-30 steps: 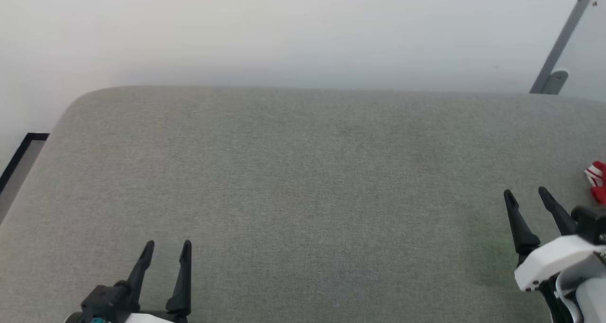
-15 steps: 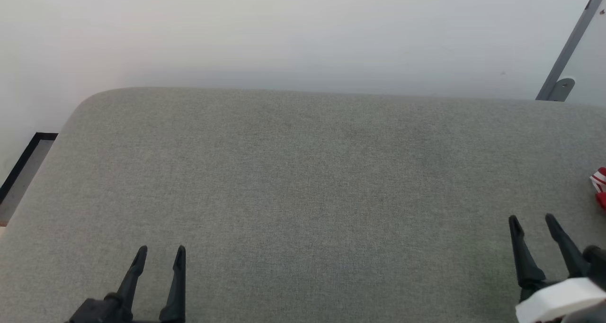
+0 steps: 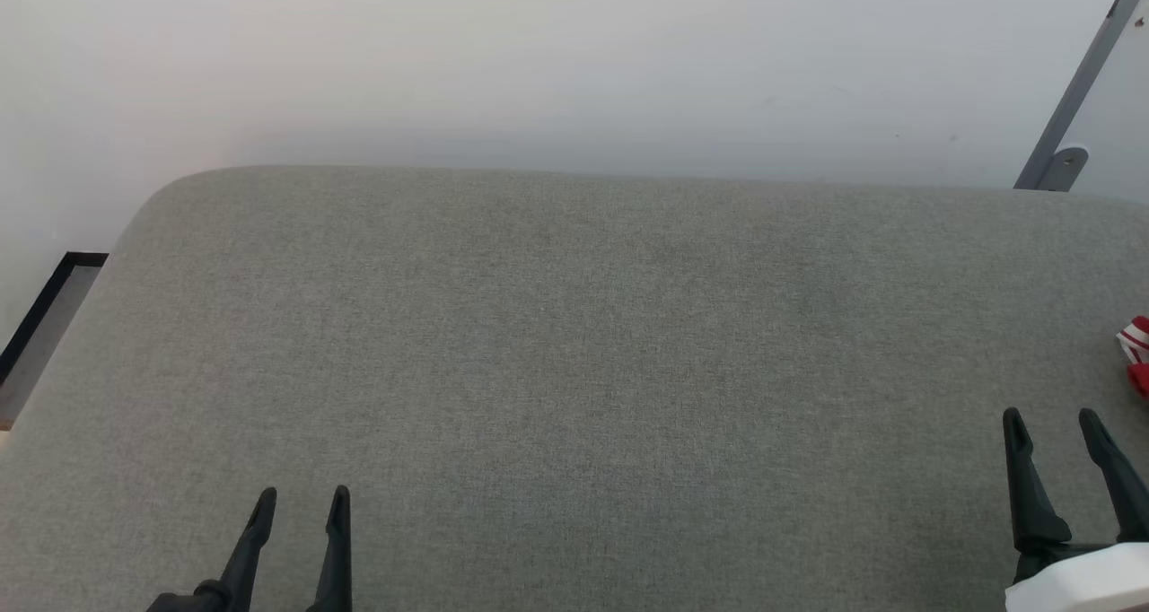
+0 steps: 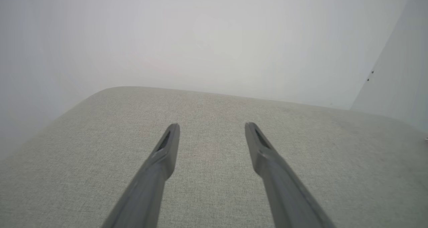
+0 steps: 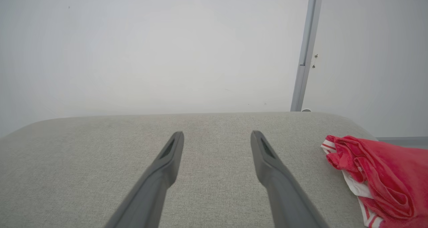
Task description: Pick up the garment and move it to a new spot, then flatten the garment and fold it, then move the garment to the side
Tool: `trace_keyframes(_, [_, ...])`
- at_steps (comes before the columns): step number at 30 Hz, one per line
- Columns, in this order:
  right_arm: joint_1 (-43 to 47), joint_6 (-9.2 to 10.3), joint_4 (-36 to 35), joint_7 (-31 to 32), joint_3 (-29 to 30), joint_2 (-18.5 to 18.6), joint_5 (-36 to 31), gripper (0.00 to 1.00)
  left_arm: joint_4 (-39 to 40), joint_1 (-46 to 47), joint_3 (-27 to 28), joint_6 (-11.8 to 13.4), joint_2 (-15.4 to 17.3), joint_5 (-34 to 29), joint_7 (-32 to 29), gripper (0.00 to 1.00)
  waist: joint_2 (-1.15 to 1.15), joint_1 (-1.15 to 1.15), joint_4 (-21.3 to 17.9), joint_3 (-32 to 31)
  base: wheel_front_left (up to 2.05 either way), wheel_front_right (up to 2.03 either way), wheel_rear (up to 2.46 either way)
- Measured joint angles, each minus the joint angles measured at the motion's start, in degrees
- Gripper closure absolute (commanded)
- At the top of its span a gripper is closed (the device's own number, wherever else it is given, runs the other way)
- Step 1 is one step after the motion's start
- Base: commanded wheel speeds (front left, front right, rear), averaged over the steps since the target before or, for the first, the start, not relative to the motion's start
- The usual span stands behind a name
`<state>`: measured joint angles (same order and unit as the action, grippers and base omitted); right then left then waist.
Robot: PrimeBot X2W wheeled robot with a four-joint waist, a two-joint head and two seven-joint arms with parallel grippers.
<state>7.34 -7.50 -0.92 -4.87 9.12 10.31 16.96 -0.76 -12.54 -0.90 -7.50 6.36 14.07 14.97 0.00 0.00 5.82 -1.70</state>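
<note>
The garment [image 5: 381, 178] is a crumpled red heap with white and striped trim, lying at the right end of the grey cushioned surface [image 5: 100, 147]; in the head view a small bit of the garment [image 3: 1136, 354] pokes in at the right edge. My right gripper [image 3: 1055, 419] stands open and empty, left of the garment and apart from it; in its wrist view the right gripper [image 5: 215, 137] hovers over bare cushion. My left gripper [image 3: 301, 500] is open and empty at the lower left, and in its own view the left gripper [image 4: 210, 129] also hangs above bare fabric.
The grey cushioned surface [image 3: 574, 352] spans the view, with a rounded far edge against a white wall [image 3: 539, 56]. A grey metal post [image 3: 1073, 91] leans at the back right. At the left edge there is a dark-framed strip of floor [image 3: 40, 325].
Both grippers have drawn back toward the bottom edge, the right one also shifting right. The camera shifted slightly, so the garment sits nearer the right edge.
</note>
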Motion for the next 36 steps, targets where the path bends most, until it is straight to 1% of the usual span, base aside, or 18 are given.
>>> trace_keyframes(7, [0.3,0.0,-1.3,0.9,0.1,-0.8,-0.2,0.0,-0.2,0.2,0.0,0.0,0.7,0.1,0.0,0.0,0.0,0.0,0.0,-0.1,0.0,0.0,0.0])
trace_keyframes(26, [0.3,0.0,-2.1,1.4,-0.2,-0.9,0.0,0.0,-0.8,0.2,0.4,0.0,0.0,0.8,0.0,0.0,0.0,0.0,-0.1,0.0,0.0,0.0,0.0])
trace_keyframes(27, [0.3,0.0,-2.0,1.3,-0.2,-1.0,0.0,1.0,-1.0,0.2,0.3,0.0,-0.1,0.8,0.0,1.0,0.0,0.0,-0.1,0.0,0.0,0.0,0.0])
trace_keyframes(33, [1.3,0.0,1.3,1.5,-0.3,-2.3,0.5,1.0,-3.9,-0.6,0.0,0.0,-1.1,1.1,-0.3,1.0,0.0,0.0,-0.2,0.0,0.0,0.0,0.0])
trace_keyframes(35, [1.3,0.0,1.7,1.8,-0.3,-2.6,2.3,1.0,-4.2,-0.6,0.0,0.0,-1.1,3.3,-0.7,1.0,0.0,0.0,-0.3,0.1,0.0,0.0,0.0])
trace_keyframes(36, [1.3,0.0,1.7,1.8,-0.3,-2.6,2.3,1.0,-4.2,-0.6,0.0,0.0,-1.1,3.3,-0.7,1.0,0.0,0.0,-0.3,0.1,0.0,0.0,0.0])
